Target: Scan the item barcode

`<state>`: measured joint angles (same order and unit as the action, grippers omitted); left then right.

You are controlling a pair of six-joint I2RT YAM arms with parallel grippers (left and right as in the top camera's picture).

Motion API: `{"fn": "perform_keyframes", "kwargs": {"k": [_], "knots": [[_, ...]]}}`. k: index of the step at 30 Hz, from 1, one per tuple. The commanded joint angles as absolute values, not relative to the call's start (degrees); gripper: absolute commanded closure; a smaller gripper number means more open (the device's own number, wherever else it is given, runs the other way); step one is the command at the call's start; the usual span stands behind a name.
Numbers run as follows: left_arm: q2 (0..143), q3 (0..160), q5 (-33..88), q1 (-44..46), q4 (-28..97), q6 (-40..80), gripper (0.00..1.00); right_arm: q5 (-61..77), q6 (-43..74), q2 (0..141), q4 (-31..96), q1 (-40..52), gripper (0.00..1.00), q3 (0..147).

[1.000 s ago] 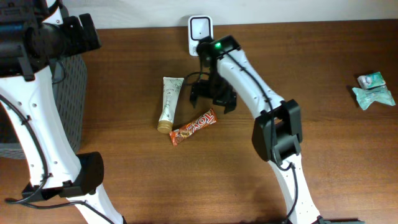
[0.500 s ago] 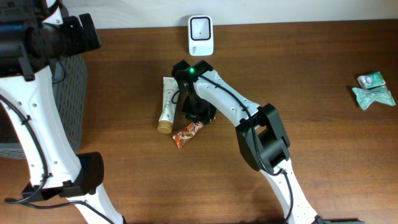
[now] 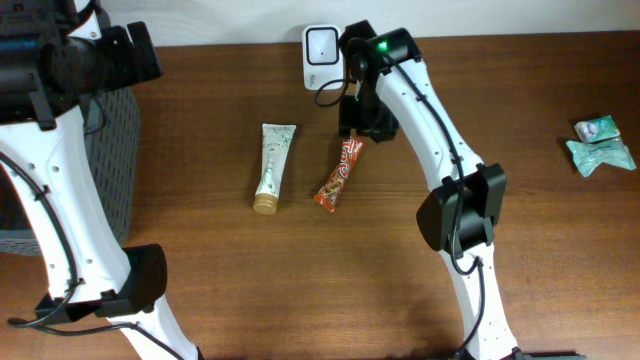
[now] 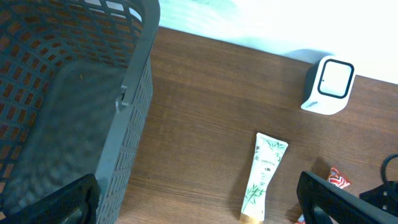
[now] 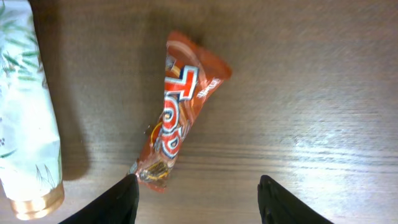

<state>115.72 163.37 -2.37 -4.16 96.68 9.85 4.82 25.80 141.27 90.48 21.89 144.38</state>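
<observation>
— On the desk (image 3: pixel 250 290), what do you list from your station?

— Item one: candy bar (image 3: pixel 338 175), orange wrapper, lying flat and slanted, logo side up in my right wrist view. It is near the front of the scanner (image 3: pixel 322 55) and not touching it.

— Item two?

— Tube (image 3: pixel 272 167), white with green leaf print, gold cap end toward me, just left of the bar and apart from it.

— Pincers?

— Right pincer (image 5: pixel 198 186): fingers partly spread, empty, hanging over the bar. The wrapper's crimped end is just beside one finger; I cannot tell whether it touches. Left pincer (image 4: pixel 196 186): fully spread, empty, high over the desk's left side.

— Remainder?

— Grey mesh basket (image 4: pixel 134 93) at the left edge; green-and-white packets (image 3: pixel 600 145) far right, well apart from everything else.
</observation>
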Motion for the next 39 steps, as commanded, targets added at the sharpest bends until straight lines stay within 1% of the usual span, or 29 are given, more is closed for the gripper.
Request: {"fn": "perform_keyframes", "kwargs": {"k": [1, 5, 8, 9, 10, 11, 12, 13, 15, 17, 18, 20, 21, 22, 24, 28, 30, 32, 33, 35, 36, 37, 38, 39], "knots": [[115.42, 163.44, -2.39, -4.29, 96.71, 9.32, 0.01, 5.76, 29.04, 140.97, 88.82, 23.11, 0.40, 139.06], [115.42, 163.44, -2.37, -4.29, 96.71, 9.32, 0.01, 8.21, 29.63, 140.97, 79.70, 24.45, 0.40, 125.89], [115.42, 163.44, -2.39, -4.29, 96.71, 9.30, 0.01, 11.88, 29.63, 140.97, 73.17, 25.47, 0.41, 120.05], [115.42, 163.44, -2.39, -4.29, 96.71, 9.32, 0.01, 11.84, 29.63, 140.97, 71.75, 25.80, 0.48, 119.15], [115.42, 163.44, -2.39, -4.29, 96.71, 9.32, 0.01, 11.84, 29.63, 140.97, 71.31, 25.89, 0.60, 119.02], [115.42, 163.44, -2.39, -4.29, 96.71, 9.32, 0.01, 11.86, 29.63, 140.94, 70.89, 25.93, 0.78, 119.07], [115.42, 163.44, -2.39, -4.29, 96.71, 9.32, 0.01, 11.88, 29.61, 140.73, 71.20, 25.82, 0.92, 119.92], [115.42, 163.44, -2.39, -4.29, 96.71, 9.30, 0.01, 11.94, 29.63, 140.70, 72.36, 25.56, 0.96, 121.45], [115.42, 163.44, -2.39, -4.29, 96.71, 9.32, 0.01, 15.18, 29.63, 140.66, 76.16, 24.88, 0.96, 126.08], [115.42, 163.44, -2.39, -4.29, 96.71, 9.30, 0.01, 27.55, 29.67, 140.62, 81.82, 23.49, 0.96, 133.53], [115.42, 163.44, -2.39, -4.29, 96.71, 9.30, 0.01, 37.04, 30.22, 140.62, 84.47, 22.70, 0.96, 136.90], [115.42, 163.44, -2.39, -4.29, 96.71, 9.30, 0.01, 51.46, 35.18, 140.62, 89.23, 21.10, 0.95, 139.90], [115.42, 163.44, -2.39, -4.29, 96.71, 9.32, 0.01, 58.59, 35.70, 140.62, 91.59, 20.25, 0.94, 139.90], [115.42, 163.44, -2.39, -4.29, 96.71, 9.32, 0.01, 62.24, 35.70, 140.62, 93.91, 19.73, 0.91, 139.90], [115.42, 163.44, -2.39, -4.29, 96.71, 9.30, 0.01, 67.94, 35.62, 140.62, 97.34, 18.98, 0.96, 139.83], [115.42, 163.44, -2.37, -4.29, 96.71, 9.30, 0.01, 79.75, 35.73, 140.62, 97.34, 19.00, 0.96, 139.83], [115.42, 163.44, -2.39, -4.29, 96.71, 9.30, 0.01, 75.79, 35.94, 140.62, 97.32, 19.00, 0.96, 139.83], [115.42, 163.44, -2.39, -4.29, 96.71, 9.32, 0.01, 65.58, 35.94, 140.62, 97.08, 19.00, 0.96, 139.83], [115.42, 163.44, -2.39, -4.29, 96.71, 9.32, 0.01, 58.28, 36.67, 140.62, 97.08, 19.11, 0.92, 139.83], [115.42, 163.44, -2.39, -4.29, 96.71, 9.32, 0.01, 37.69, 42.54, 140.62, 96.66, 20.86, 0.83, 139.83], [115.42, 163.44, -2.39, -4.29, 96.71, 9.32, 0.01, 32.69, 44.14, 140.62, 96.14, 21.69, 0.66, 139.83], [115.42, 163.44, -2.37, -4.29, 96.71, 9.32, 0.01, 27.90, 45.65, 140.64, 95.39, 22.61, 0.42, 139.83], [115.42, 163.44, -2.39, -4.29, 96.71, 9.30, 0.01, 21.85, 47.57, 140.64, 94.72, 24.25, 0.21, 139.83], [115.42, 163.44, -2.39, -4.29, 96.71, 9.32, 0.01, 18.74, 49.08, 140.77, 94.54, 25.39, 0.21, 139.81]]}}
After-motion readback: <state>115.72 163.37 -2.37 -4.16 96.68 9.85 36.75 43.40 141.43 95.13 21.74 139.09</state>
